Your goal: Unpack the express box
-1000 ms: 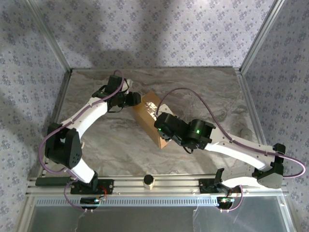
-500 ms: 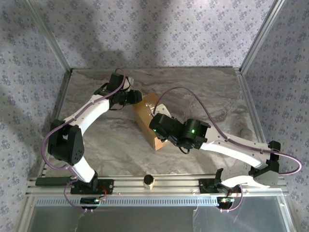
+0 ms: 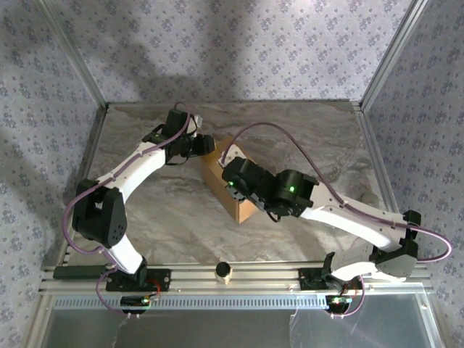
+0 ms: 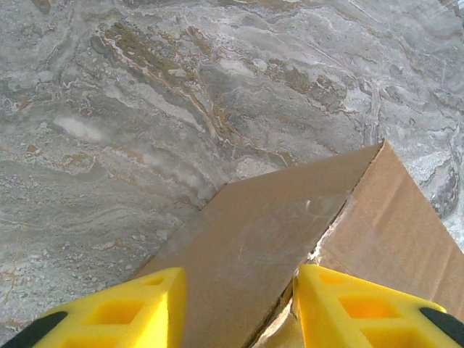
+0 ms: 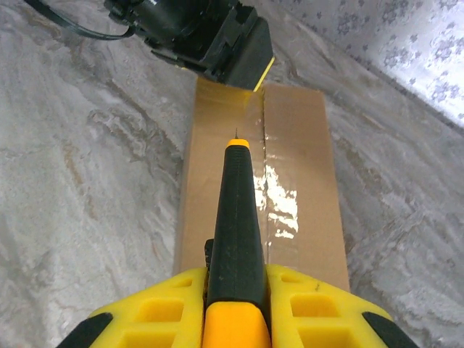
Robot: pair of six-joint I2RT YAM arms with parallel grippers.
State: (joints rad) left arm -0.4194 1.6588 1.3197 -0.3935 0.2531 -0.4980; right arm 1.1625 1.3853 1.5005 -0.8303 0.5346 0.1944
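One box [image 3: 217, 177] in middle of table [image 3: 304, 138], plain tan cardboard, lying diagonal. Flaps down, top seam sealed with glossy clear tape [image 5: 279, 196].

Left gripper [image 4: 239, 304] at box's far end. Yellow fingers [image 4: 116, 312] part open over a cardboard corner, not gripping it, card visible beyond and between them. Ragged torn edge just beside the finger on the view's right.

Right gripper [image 5: 235, 279] above box's near half, clamped on a black-and-orange tool [image 5: 235, 217] pointing along box toward its far end. Thin metal tip over the top face, just left of the tape seam. Touching or hovering: can't tell. Glare on tape right of the tool shaft.

From above: right wrist covering box's middle, green LED [image 3: 291, 190] lit on it. Left arm reaching in from box's left.

Small cream cylinder [image 3: 223, 270] with dark top on aluminium rail [image 3: 275, 274], well apart from box on the near side.

Grey veined marble-look surface all round box. Flower-print wall panels beyond box's far end and to both sides.
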